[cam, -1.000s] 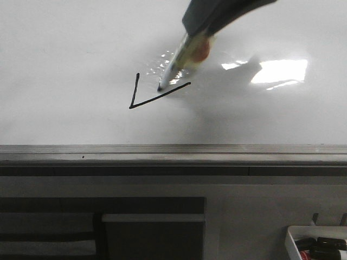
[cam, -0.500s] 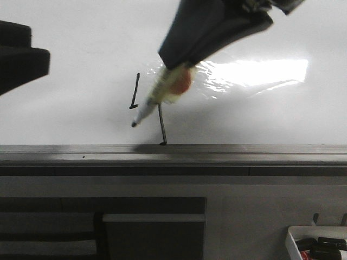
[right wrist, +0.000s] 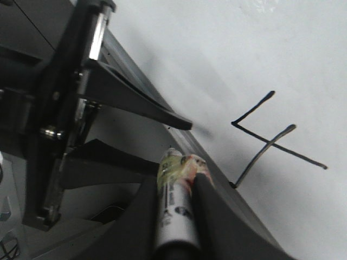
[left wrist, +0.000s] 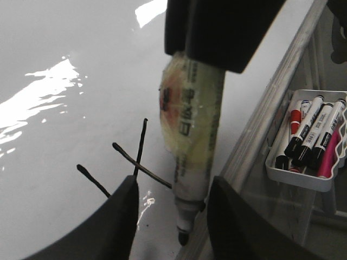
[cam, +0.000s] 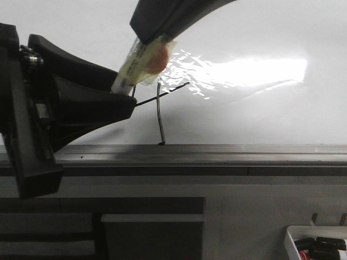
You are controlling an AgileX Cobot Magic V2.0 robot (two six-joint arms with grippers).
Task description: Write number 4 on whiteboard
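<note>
The number 4 point(right wrist: 265, 141) is drawn in black on the glossy whiteboard point(cam: 260, 119). In the front view only its crossbar, long vertical stroke point(cam: 160, 116) and a bit of the short left stroke show. My right gripper point(cam: 157, 21) is shut on a taped white marker point(cam: 142, 62) and holds it tilted, tip off the board. My left gripper point(cam: 126, 93) is open, and the marker's front end sits between its fingers point(left wrist: 116, 216) with a gap on each side. The black tip point(left wrist: 183, 235) shows in the left wrist view, over the board's near edge. The right wrist view shows the marker point(right wrist: 174, 200) pinched between the right jaws.
The board's grey metal edge strip point(cam: 217, 154) runs across the front. A small white tray of markers point(left wrist: 309, 146) hangs below the board at the right, and its corner shows in the front view point(cam: 317, 244). Bright glare point(cam: 255, 70) lies on the board.
The vertical stroke has been drawn, completing the 4. The right gripper lifted the marker off the board and moved it left. The left gripper came in from the left around the marker's tip.
</note>
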